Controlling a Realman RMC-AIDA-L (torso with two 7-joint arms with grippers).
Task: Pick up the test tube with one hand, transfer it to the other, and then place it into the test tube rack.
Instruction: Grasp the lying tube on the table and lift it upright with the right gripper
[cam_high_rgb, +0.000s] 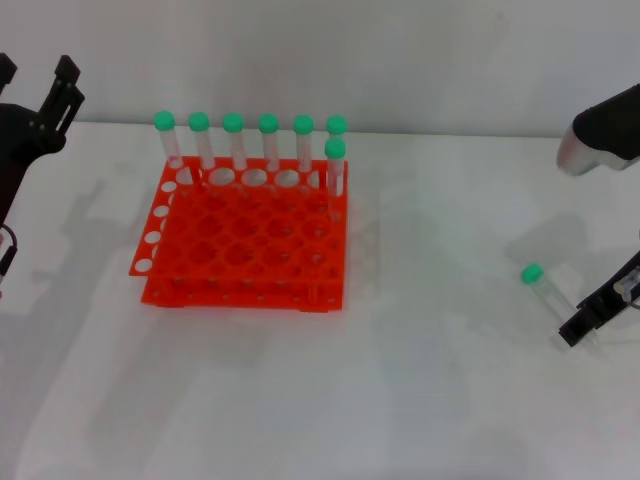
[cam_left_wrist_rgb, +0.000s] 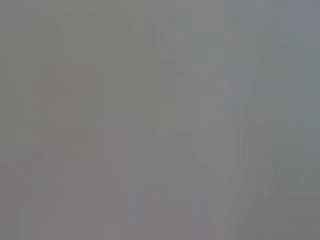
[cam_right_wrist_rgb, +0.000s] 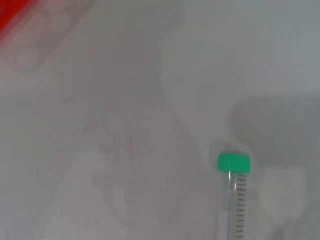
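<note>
The right gripper (cam_high_rgb: 590, 318) was found at the lower right edge of the head view, just beside the test tube (cam_high_rgb: 543, 287); its fingers were apart. The tube lay on the white table (cam_high_rgb: 420, 400), cap toward the rack. Pickup was judged the step in hand; closing on the tube was called for next. The left gripper (cam_high_rgb: 58, 95) was parked upper left, fingers apart. Seven capped tubes (cam_high_rgb: 268, 140) stood along the orange rack (cam_high_rgb: 250, 240)'s far edge, the other holes vacant.

Place: lab bench setup
Evidence: orange-red test tube rack (cam_high_rgb: 245, 240), green-capped tubes (cam_high_rgb: 268, 140), plain white surface (cam_high_rgb: 430, 380)
</note>
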